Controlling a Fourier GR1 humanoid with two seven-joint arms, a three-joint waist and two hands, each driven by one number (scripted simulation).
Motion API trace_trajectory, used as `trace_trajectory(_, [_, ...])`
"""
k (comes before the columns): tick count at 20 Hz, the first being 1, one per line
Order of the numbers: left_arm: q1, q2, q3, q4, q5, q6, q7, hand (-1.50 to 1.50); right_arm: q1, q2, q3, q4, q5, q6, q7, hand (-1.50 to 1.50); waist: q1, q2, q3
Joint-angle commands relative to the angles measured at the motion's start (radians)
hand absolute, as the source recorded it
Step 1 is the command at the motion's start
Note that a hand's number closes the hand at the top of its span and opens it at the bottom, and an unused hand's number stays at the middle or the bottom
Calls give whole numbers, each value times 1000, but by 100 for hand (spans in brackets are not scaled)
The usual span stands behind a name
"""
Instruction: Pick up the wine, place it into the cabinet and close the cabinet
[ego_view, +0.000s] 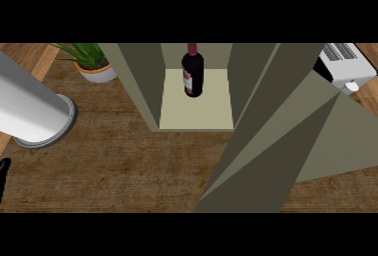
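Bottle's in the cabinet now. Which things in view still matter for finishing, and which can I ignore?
For the job:
wine bottle, upright on the cabinet's shelf
cabinet
cabinet door, open
left hand, only a sliver at the view's left edge

Just lying about:
potted plant
white cylinder
toaster

I see soft, even light, no glare. Cabinet (196, 120) floor pale and bright, inner walls darker. Open door (295, 145) has light and dark sides. Wooden counter (118, 165) dim brown. No strong shadows.
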Motion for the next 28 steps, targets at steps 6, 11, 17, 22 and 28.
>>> trace_trajectory(6, [-6, 18, 93, 10, 66, -81, 59, -150, -227, 28, 227, 60, 186, -232, -34, 150, 8, 5, 0])
trace_trajectory(11, [-20, -6, 67, -2, 64, -108, 80, -150, -360, 24, 211, 151, 207, -334, -40, 150, 16, 7, 0])
trace_trajectory(17, [-48, -21, 91, -21, 84, -99, 115, -150, -572, 22, 102, 194, 61, -419, 41, 150, 30, 11, 0])
trace_trajectory(22, [-112, -28, 91, 7, 81, -79, 143, -150, -766, 22, -12, 307, -51, -481, 29, 150, 47, 18, -1])
trace_trajectory(28, [-68, -69, 80, 29, 52, -130, 117, -150, -1056, 28, -135, 585, -176, -550, -43, 150, 53, 13, 0])
